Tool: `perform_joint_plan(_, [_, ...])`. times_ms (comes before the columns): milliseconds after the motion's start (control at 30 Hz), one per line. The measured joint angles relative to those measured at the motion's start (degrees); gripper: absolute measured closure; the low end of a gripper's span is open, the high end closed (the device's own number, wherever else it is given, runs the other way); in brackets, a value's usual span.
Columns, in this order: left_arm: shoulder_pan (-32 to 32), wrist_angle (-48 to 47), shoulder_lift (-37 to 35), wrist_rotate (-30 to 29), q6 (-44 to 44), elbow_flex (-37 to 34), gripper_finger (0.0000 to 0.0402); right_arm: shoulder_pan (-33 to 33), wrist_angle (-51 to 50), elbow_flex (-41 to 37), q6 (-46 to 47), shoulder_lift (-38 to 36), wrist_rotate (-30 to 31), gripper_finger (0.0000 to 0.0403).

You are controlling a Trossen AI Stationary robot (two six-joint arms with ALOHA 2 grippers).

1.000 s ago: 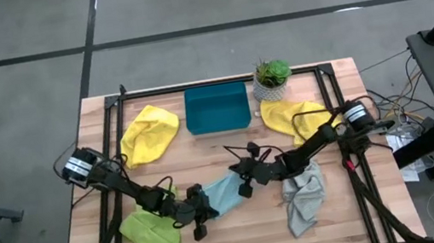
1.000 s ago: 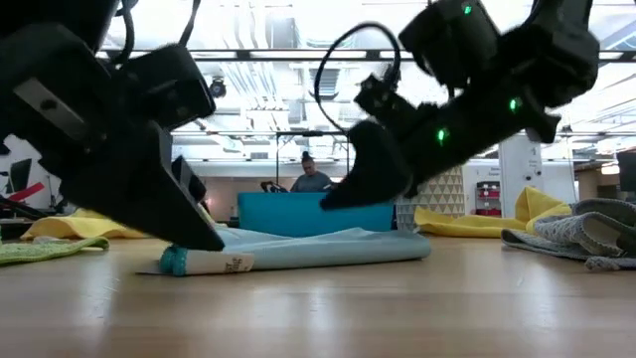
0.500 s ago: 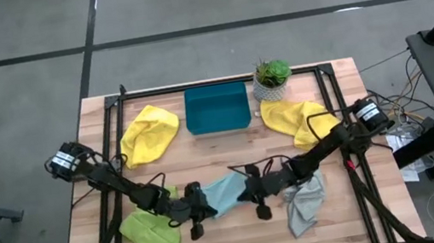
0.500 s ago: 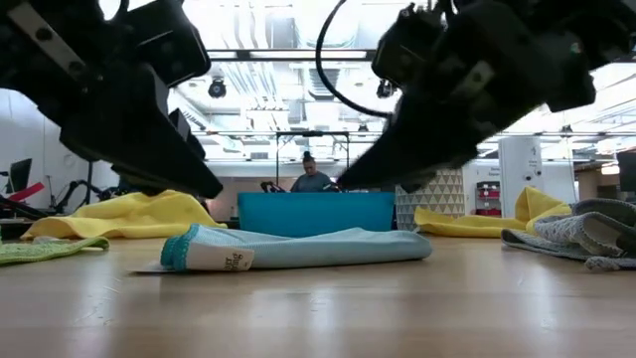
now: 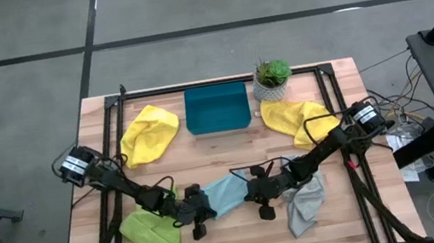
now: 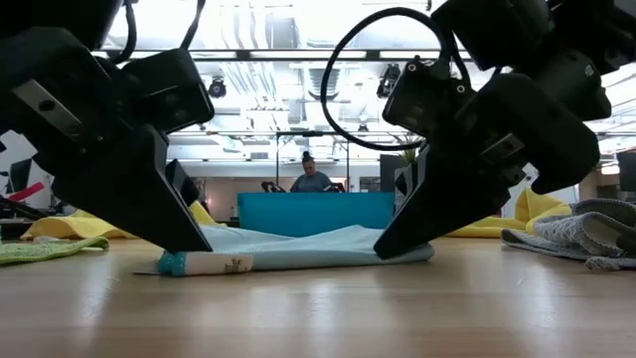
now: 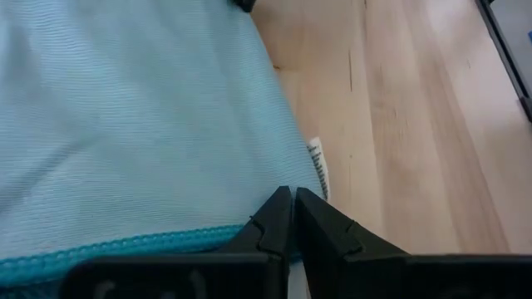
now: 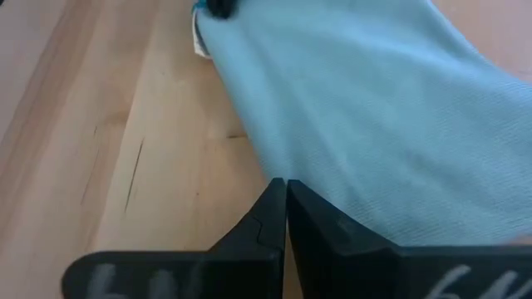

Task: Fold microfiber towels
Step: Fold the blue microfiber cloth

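Note:
A light blue microfiber towel (image 5: 226,194) lies folded flat on the table's near middle, its teal hem and white label (image 6: 225,264) at its left end. My left gripper (image 5: 204,203) is shut with its tips down on that left end. My right gripper (image 5: 251,191) is shut with its tips at the towel's right end (image 6: 397,249). Untouched on the table are a lime green towel (image 5: 149,232), a grey towel (image 5: 306,200) and two yellow towels (image 5: 150,132) (image 5: 294,116). My left gripper presses its shut fingertips (image 7: 289,202) on the towel's hemmed edge (image 7: 199,238), close to the labelled corner. It slants down from the table's left side. The towel lies flat under it. No cloth shows between the fingers. My right gripper sets its shut fingertips (image 8: 281,189) against the towel's right-hand edge (image 8: 259,154), slanting down from the table's right side. The towel stays flat on the table. I see no cloth between the fingers.
A teal tray (image 5: 217,108) stands at the far middle, a small potted plant (image 5: 271,80) to its right. A black frame rail (image 5: 220,82) runs round the tabletop. Bare wood (image 6: 318,308) lies in front of the blue towel. A person sits far behind the table (image 6: 311,177).
My right gripper has swung toward the table's near edge and slightly right, turned, and sunk onto the blue towel's right end. My left gripper rose off the towel's left end and came back down on it, flattening the hem. The towel has stayed in place.

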Motion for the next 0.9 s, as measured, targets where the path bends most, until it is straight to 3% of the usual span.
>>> perform_joint_plan(400, [0.49,-6.06,-7.80,2.01,4.41,-0.38,0.0393,-0.38,-3.08,0.35,-1.22,-4.46,0.03,0.0394])
perform_joint_plan(533, [1.27,-7.13,-10.15,-1.22,7.41,-0.39,0.0393,-1.66,-2.81,0.37,-1.93,-6.21,0.61,0.0394])
perform_joint_plan(733, [3.11,-7.53,-10.76,-10.95,12.41,-0.52,0.0393,-4.34,-2.47,0.37,-3.09,-6.68,8.38,0.0394])
perform_joint_plan(900, [4.88,-9.21,-7.88,-11.65,11.84,-0.90,0.0393,-6.45,-1.49,0.37,-2.77,-4.41,13.09,0.0394])
